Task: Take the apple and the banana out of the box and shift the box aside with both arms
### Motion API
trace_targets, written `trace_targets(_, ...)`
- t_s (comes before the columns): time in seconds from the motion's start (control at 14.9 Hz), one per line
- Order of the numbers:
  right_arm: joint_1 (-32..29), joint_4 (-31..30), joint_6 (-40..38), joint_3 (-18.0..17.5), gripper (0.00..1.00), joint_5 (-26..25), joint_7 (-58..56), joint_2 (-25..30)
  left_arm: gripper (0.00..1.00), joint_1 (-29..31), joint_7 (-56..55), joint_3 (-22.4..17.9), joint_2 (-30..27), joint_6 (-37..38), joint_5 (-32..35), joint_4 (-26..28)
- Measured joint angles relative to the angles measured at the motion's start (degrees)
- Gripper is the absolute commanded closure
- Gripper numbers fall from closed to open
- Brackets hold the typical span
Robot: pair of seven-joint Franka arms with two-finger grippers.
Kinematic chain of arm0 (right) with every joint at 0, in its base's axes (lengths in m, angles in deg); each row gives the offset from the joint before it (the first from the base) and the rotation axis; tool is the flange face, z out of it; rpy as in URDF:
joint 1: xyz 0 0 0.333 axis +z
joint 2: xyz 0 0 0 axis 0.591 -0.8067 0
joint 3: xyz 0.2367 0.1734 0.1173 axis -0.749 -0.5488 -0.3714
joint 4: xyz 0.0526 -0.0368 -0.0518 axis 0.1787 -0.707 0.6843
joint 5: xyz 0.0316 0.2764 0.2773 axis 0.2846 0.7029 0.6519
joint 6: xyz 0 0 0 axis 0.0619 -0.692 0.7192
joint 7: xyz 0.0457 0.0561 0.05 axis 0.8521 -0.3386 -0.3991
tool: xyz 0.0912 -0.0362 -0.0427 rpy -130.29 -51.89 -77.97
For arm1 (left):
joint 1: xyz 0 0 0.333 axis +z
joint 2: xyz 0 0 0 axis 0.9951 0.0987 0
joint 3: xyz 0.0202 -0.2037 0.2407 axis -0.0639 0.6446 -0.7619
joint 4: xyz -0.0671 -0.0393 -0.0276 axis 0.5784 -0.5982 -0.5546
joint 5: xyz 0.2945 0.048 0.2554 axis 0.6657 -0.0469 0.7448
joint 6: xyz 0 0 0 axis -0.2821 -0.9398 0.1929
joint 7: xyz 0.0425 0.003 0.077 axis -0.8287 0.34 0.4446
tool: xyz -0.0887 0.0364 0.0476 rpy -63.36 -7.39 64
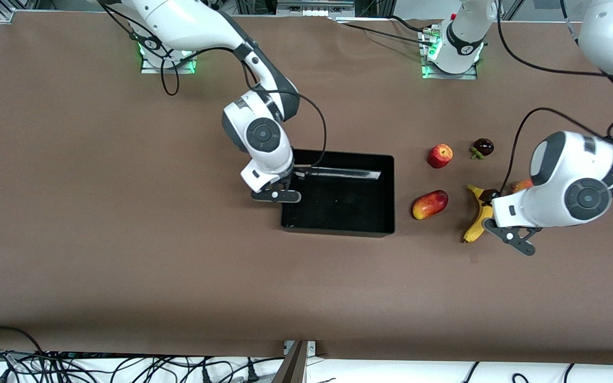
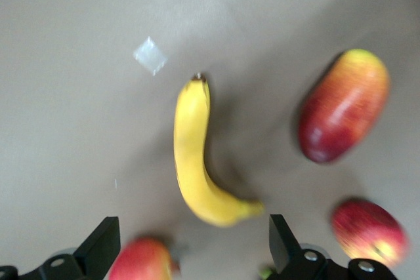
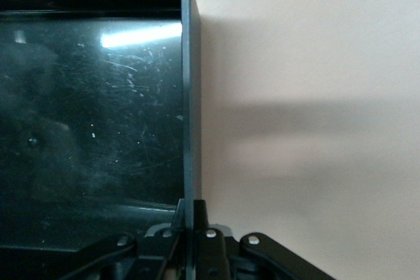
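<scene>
The black box (image 1: 338, 230) lies mid-table. My right gripper (image 1: 276, 196) is shut on its wall at the right arm's end; the right wrist view shows the fingers (image 3: 190, 209) clamped on the thin wall (image 3: 187, 96). The yellow banana (image 1: 479, 215) lies toward the left arm's end. My left gripper (image 1: 508, 236) hangs open and empty above it; in the left wrist view (image 2: 191, 234) the banana (image 2: 197, 162) lies apart from the open fingers. The red apple (image 1: 439, 156) (image 2: 367, 231) lies farther from the front camera than the banana.
A red-and-yellow mango (image 1: 430, 205) (image 2: 344, 106) lies between box and banana. A dark round fruit (image 1: 483, 146) sits beside the apple. Another red fruit (image 1: 522, 185) (image 2: 141, 260) is partly hidden under the left arm. A small pale patch (image 2: 151, 55) marks the table.
</scene>
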Motion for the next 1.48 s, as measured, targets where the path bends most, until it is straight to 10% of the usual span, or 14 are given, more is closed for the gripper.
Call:
trace_targets(0.54, -12.33, -3.34, -11.92, 10.48, 1.00, 1.43, -31.67, 10.09, 0.00, -2.01, -14.16, 0.69, -1.06, 27.52, -3.22, -18.57)
trace_targets(0.74, -19.77, -8.11, -11.99, 13.19, 1.00, 3.11, -44.70, 13.52, 0.00, -6.77, -15.68, -6.84, -5.71, 28.69, -7.49, -22.22)
trace_targets(1.08, -24.57, -16.31, -8.04, 18.69, 1.00, 3.30, -51.74, 15.92, 0.00, -20.45, -22.01, -26.89, -17.36, 18.36, -19.66, -12.42)
trace_targets(1.48, -24.75, -23.74, -0.14, 19.43, 1.00, 5.03, -52.09, 15.90, 0.00, -24.03, -23.33, -29.53, -28.89, 4.66, -19.61, 4.90)
